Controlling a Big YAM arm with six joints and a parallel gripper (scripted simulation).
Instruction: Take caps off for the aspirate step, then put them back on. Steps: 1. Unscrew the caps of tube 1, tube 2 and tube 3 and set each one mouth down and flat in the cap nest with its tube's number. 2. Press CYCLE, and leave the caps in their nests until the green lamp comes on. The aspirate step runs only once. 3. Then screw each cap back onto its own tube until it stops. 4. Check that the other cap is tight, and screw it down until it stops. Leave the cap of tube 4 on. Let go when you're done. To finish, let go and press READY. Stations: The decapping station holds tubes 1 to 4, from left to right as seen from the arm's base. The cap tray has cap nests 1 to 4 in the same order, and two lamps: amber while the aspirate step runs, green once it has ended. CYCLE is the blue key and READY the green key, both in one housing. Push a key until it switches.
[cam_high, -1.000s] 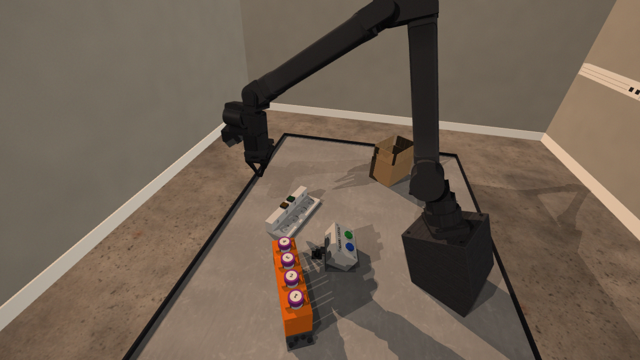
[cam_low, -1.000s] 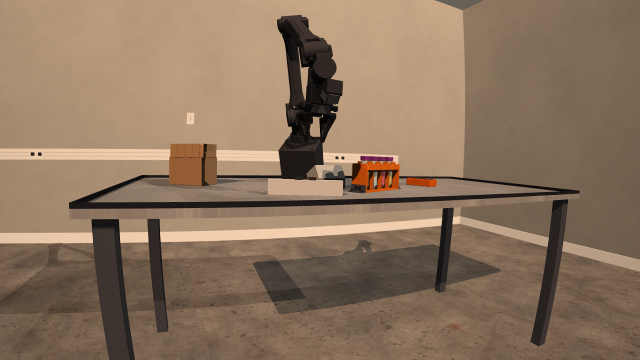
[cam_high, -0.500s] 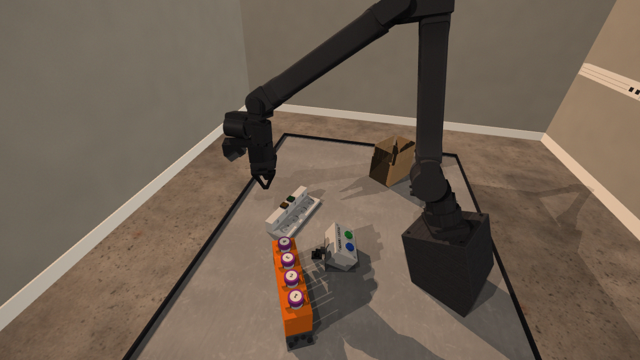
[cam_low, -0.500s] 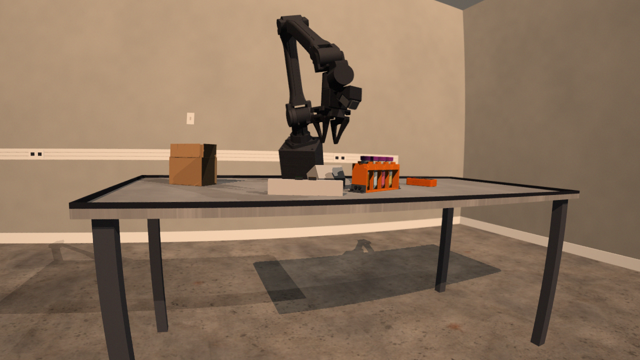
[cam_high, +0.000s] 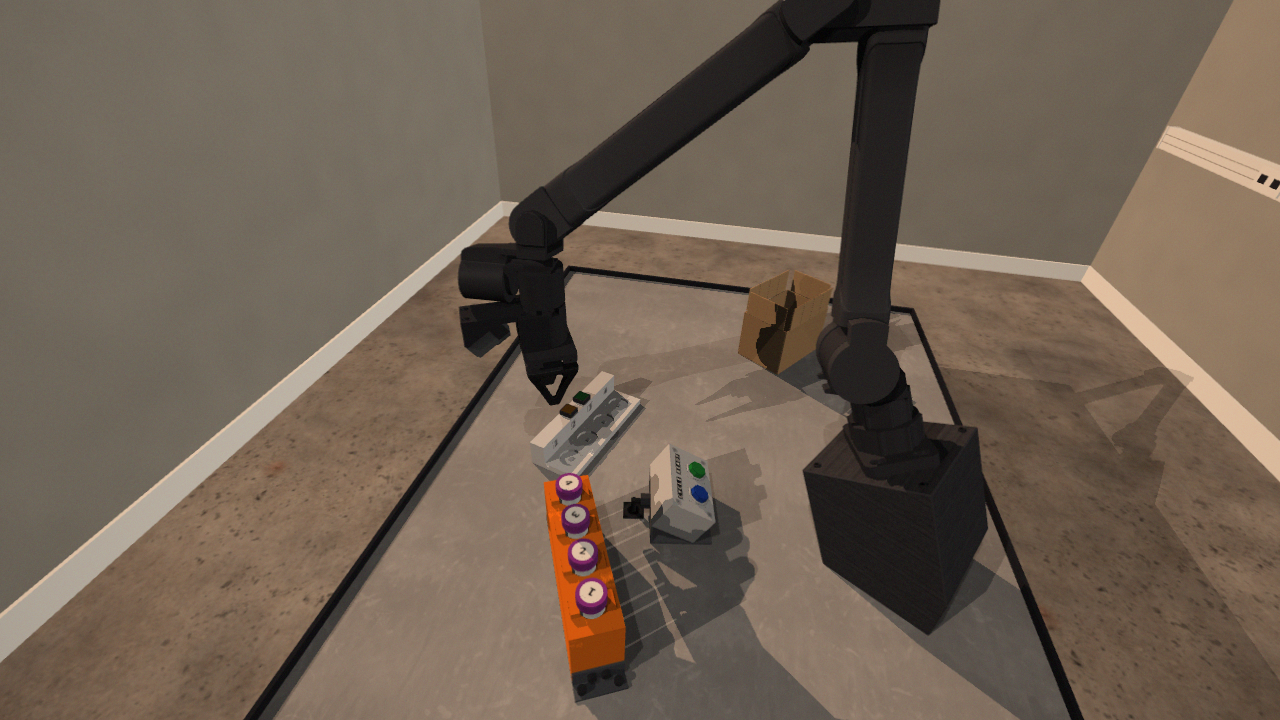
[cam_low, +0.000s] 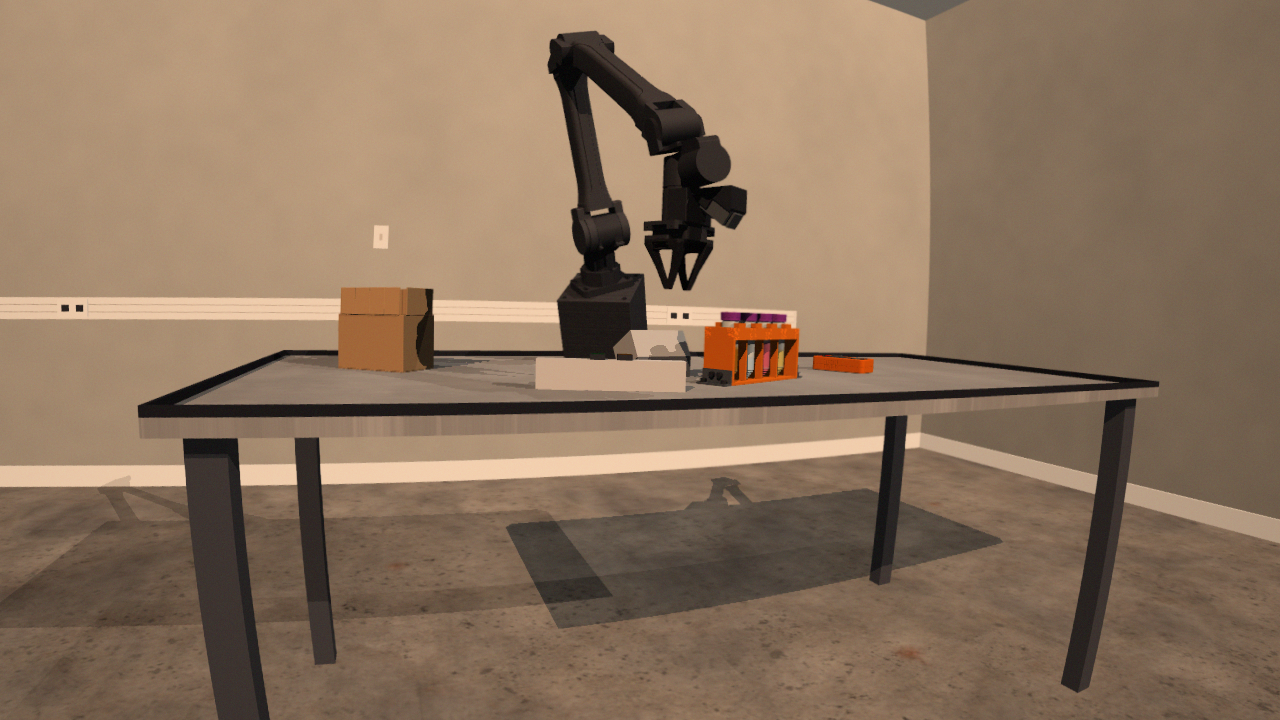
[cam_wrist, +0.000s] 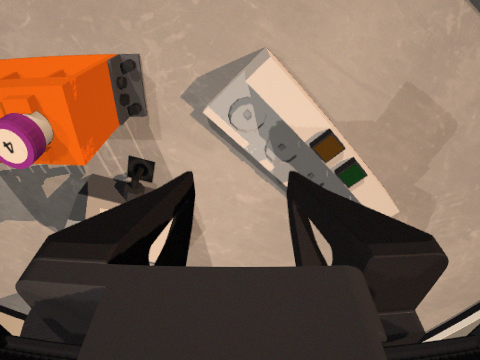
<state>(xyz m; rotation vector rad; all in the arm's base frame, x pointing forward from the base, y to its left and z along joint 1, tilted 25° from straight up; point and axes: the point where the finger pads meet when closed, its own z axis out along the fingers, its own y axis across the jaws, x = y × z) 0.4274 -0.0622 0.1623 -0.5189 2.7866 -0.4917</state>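
The end effector (cam_high: 554, 400) (cam_low: 678, 288) (cam_wrist: 240, 182) stands apart, holding nothing. For uncapping, centre squarely over cap 1 (cam_high: 590, 593) (cam_low: 778, 317), grip evenly, and lift only once its thread frees.

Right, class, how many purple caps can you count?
4, all on tubes in the orange station: cap 1, cap 2, cap 3 and cap 4, in one row.

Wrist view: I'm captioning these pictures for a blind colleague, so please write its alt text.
The gripper's open black fingers point toward a white cap tray with amber and green lamps, no caps visible in it. At left, an orange rack holds a tube with a purple cap marked 4.
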